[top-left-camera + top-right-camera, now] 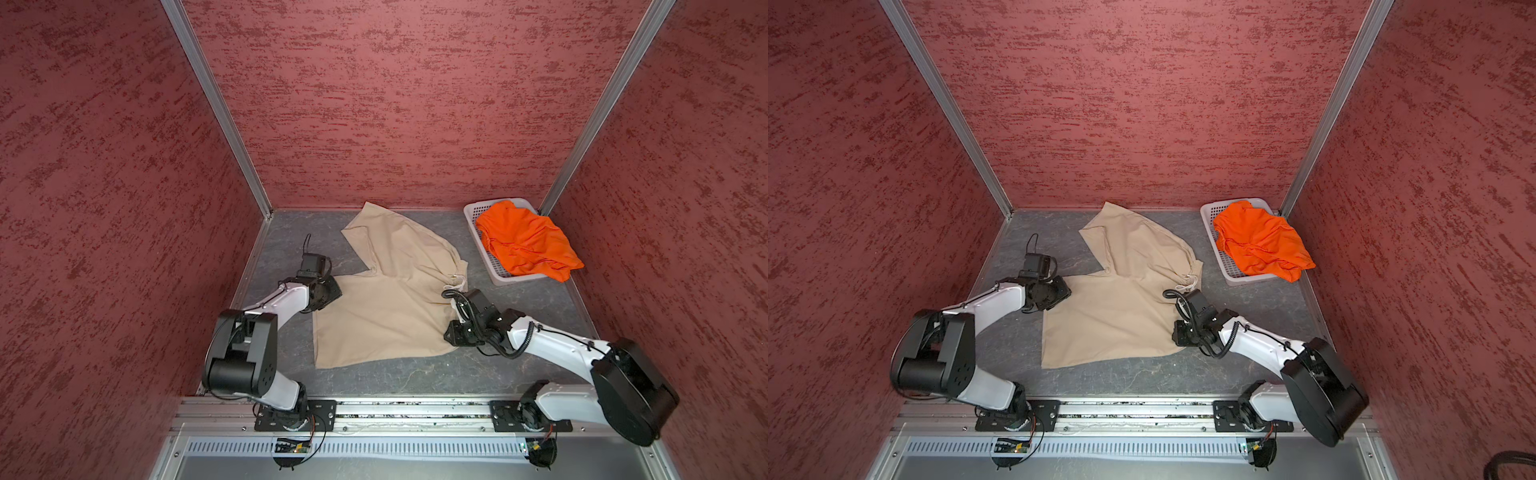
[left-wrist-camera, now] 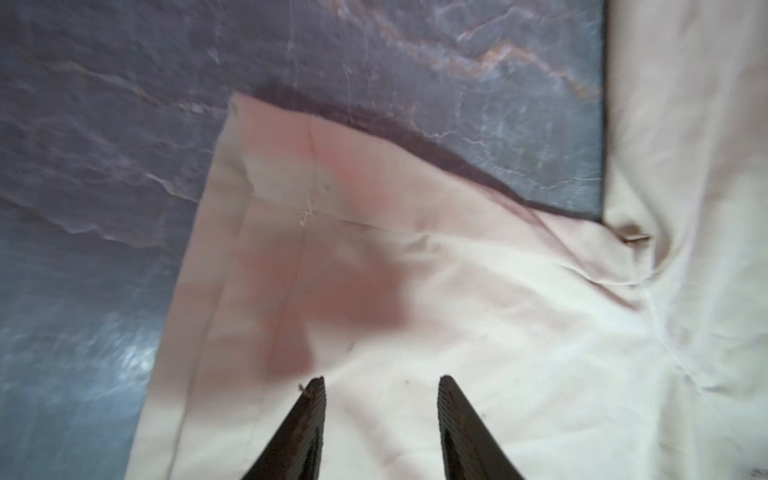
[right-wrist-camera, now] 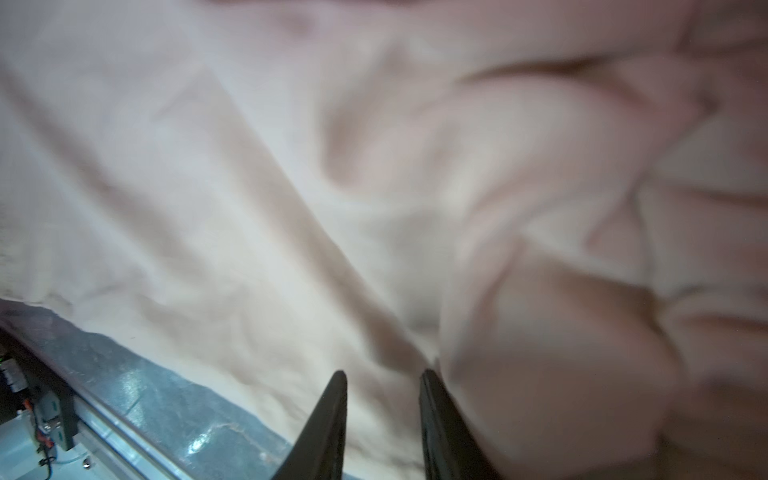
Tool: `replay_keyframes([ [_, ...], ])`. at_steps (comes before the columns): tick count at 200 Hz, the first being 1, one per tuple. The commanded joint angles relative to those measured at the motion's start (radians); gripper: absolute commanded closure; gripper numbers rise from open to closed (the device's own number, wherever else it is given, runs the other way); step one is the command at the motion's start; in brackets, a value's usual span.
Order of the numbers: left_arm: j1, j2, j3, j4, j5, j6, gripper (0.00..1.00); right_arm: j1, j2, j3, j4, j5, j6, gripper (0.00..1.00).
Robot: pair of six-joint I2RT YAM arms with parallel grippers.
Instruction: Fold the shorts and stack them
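The beige shorts (image 1: pixel 386 299) (image 1: pixel 1117 307) lie spread on the grey table in both top views, one leg pointing to the back wall. Their gathered waist with the white drawstring (image 1: pixel 455 283) is on the right. My left gripper (image 1: pixel 332 291) (image 2: pixel 382 380) hangs open over the hem corner of the near leg, nothing between its fingers. At the waist's near corner my right gripper (image 1: pixel 449 332) (image 3: pixel 382 374) also stands open, with a bulge of cloth against the outside of one finger. The orange shorts (image 1: pixel 523 241) (image 1: pixel 1262 241) lie crumpled in the basket.
The white perforated basket (image 1: pixel 498 276) (image 1: pixel 1237 279) stands at the back right corner. Red textured walls close in three sides. A metal rail (image 1: pixel 395 411) carrying both arm bases runs along the front edge. Bare grey table (image 1: pixel 291 249) shows left of the shorts.
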Motion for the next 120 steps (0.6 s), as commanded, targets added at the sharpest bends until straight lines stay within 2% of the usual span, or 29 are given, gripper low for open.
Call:
replay_keyframes([
  [1, 0.055, -0.086, 0.0, -0.019, 0.026, -0.007, 0.53, -0.004, -0.023, 0.139, 0.033, 0.005, -0.009, 0.67],
  [31, 0.082, -0.13, -0.015, -0.019, 0.031, -0.005, 0.53, 0.001, 0.119, 0.225, 0.172, -0.049, -0.015, 0.68],
  [71, 0.104, -0.033, -0.034, 0.057, 0.07, -0.027, 0.54, 0.019, 0.307, 0.228, 0.316, -0.096, 0.005, 0.72],
  [120, 0.116, 0.113, -0.025, 0.128, 0.064, -0.05, 0.58, 0.019, 0.322, 0.085, 0.328, -0.066, 0.028, 0.73],
])
